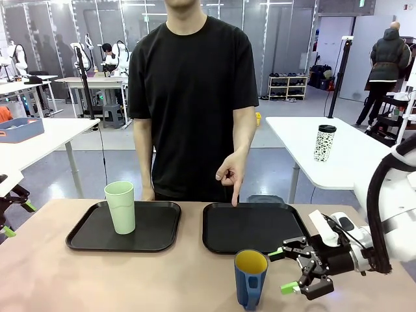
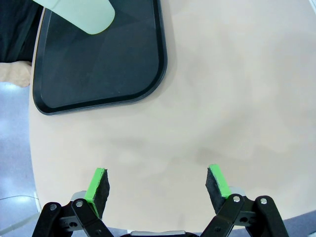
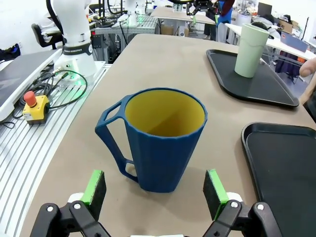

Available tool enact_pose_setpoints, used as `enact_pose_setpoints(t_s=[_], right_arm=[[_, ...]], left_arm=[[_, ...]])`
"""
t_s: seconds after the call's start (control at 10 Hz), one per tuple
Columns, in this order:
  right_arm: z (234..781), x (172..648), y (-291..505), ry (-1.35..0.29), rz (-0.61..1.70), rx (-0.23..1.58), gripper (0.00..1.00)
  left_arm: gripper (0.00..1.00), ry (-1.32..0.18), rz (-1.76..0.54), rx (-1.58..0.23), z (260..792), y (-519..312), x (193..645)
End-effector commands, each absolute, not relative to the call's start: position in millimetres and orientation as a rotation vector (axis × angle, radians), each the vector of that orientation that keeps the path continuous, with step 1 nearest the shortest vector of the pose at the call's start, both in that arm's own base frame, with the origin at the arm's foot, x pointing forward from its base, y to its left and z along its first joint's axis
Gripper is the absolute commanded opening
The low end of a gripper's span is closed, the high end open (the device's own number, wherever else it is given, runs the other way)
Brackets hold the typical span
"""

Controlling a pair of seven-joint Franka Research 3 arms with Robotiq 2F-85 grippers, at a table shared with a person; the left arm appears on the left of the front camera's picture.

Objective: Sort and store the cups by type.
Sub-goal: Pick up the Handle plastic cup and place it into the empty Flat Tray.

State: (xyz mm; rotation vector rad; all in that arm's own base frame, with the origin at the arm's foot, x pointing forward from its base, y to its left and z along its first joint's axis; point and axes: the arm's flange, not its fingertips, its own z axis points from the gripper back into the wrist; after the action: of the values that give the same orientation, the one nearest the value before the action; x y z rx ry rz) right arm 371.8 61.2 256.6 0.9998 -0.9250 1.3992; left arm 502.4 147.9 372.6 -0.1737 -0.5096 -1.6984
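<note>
The pale green tumbler (image 1: pixel 121 206) stands upright on the left black tray (image 1: pixel 91 231); it also shows in the right wrist view as the tumbler (image 3: pixel 251 50) and, at the top edge of the left wrist view, as the tumbler (image 2: pixel 83 15). The dark blue mug (image 1: pixel 250 278) with yellow inside stands on the table near the front edge, in front of the right black tray (image 1: pixel 253 227). My right gripper (image 1: pixel 294 270) is open just right of the mug (image 3: pixel 160 138), fingers apart from it. My left gripper (image 2: pixel 158 183) is open over bare table.
The person stands at the far side, one hand (image 1: pixel 231 172) pointing a finger down at the back rim of the right tray. A white speckled cup (image 1: pixel 324 143) with a dark lid stands on a table behind. An emergency-stop box (image 3: pixel 34 106) and cables lie beside the table.
</note>
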Motion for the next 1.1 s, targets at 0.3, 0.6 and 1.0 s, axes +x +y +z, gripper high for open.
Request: enact_pose_setpoints(t_s=[0.3, 0.6, 1.0], right_arm=[[245, 384, 83, -0.890, 1.350, 0.995, 1.00], [235, 388, 89, -0.890, 1.346, 1.002, 1.00], [219, 388, 94, -0.914, 1.355, 1.087, 1.00]], left_arm=[[1.00, -0.514, -1.708, -0.169, 374, 148, 501], [1.00, -0.514, -1.708, -0.169, 374, 148, 501], [1.00, -0.514, -1.708, -0.169, 374, 148, 501]])
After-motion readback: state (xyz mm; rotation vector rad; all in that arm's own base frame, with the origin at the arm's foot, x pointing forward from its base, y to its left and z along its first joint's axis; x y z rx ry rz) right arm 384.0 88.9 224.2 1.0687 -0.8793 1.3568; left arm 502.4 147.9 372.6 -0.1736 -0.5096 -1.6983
